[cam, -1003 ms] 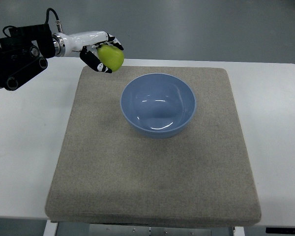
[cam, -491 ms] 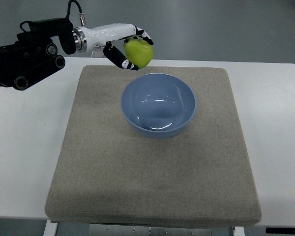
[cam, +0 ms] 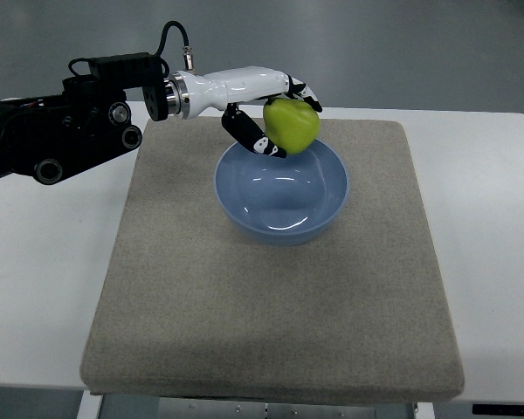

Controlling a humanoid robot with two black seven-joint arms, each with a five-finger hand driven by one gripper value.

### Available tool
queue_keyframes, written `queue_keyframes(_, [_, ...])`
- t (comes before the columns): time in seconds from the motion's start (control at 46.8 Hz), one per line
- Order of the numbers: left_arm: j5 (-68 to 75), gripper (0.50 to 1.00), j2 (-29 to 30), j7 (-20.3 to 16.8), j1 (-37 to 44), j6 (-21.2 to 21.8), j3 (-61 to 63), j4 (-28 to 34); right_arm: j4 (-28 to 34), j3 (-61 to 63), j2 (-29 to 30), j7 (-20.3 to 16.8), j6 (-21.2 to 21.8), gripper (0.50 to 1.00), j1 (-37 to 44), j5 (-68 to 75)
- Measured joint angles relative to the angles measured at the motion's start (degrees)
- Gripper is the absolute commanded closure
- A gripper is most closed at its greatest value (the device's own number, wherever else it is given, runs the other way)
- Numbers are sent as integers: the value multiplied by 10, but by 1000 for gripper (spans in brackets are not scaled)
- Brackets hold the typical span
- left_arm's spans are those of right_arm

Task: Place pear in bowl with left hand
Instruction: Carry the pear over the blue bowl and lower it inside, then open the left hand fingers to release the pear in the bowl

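My left hand (cam: 279, 118) comes in from the left edge on a black and white arm and is shut on a green pear (cam: 291, 124). The pear hangs in the air over the far rim of the blue bowl (cam: 281, 190). The bowl stands upright on the grey mat (cam: 271, 262), toward its far half, and holds nothing. Black-tipped fingers (cam: 249, 135) wrap under the pear's near side and over its far side. The right arm does not show.
The grey mat lies on a white table (cam: 44, 288). The black bulk of the left arm (cam: 61, 135) hovers over the table's far left corner. Beyond the table's far edge is dark floor.
The left hand has carried the pear to the right, from above the mat's far left corner to above the bowl's far rim. The bowl has stayed put.
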Motion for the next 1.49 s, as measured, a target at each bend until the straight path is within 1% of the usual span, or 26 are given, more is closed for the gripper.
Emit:
queue_keyframes(0.213, [4, 1000, -2, -1, 8, -6, 16, -24, 0, 0, 0, 0, 0, 574, 0, 0])
queue_keyframes(0.32, [4, 1000, -1, -1, 9, -6, 35, -27, 0, 0, 0, 0, 0, 574, 0, 0])
queue_keyframes(0.704, [5, 1000, -1, -1, 13, -6, 76, -22, 0, 0, 0, 0, 0, 574, 0, 0])
queue_keyframes(1.153, [4, 1000, 1, 0, 15, -3, 79, -9, 0, 0, 0, 0, 0, 574, 0, 0])
queue_keyframes(1.174, [4, 988, 1, 0, 15, -2, 79, -9, 0, 0, 0, 0, 0, 574, 0, 0])
queue_keyframes(1.217, [4, 943, 1, 0, 15, -1, 79, -9, 0, 0, 0, 0, 0, 574, 0, 0])
queue_keyframes(1.238, [3, 915, 1, 0, 15, 0, 79, -9, 0, 0, 0, 0, 0, 574, 0, 0])
queue_keyframes(1.302, [2, 800, 1, 0, 15, 2, 78, -9, 0, 0, 0, 0, 0, 574, 0, 0])
queue_keyframes(1.345, [1, 752, 1, 0, 16, 2, 78, -9, 0, 0, 0, 0, 0, 574, 0, 0])
queue_keyframes(1.43, [1, 692, 0, 0, 21, 2, 78, -10, 0, 0, 0, 0, 0, 574, 0, 0])
queue_keyframes(1.494, [1, 660, 0, 0, 23, 2, 78, -10, 0, 0, 0, 0, 0, 574, 0, 0])
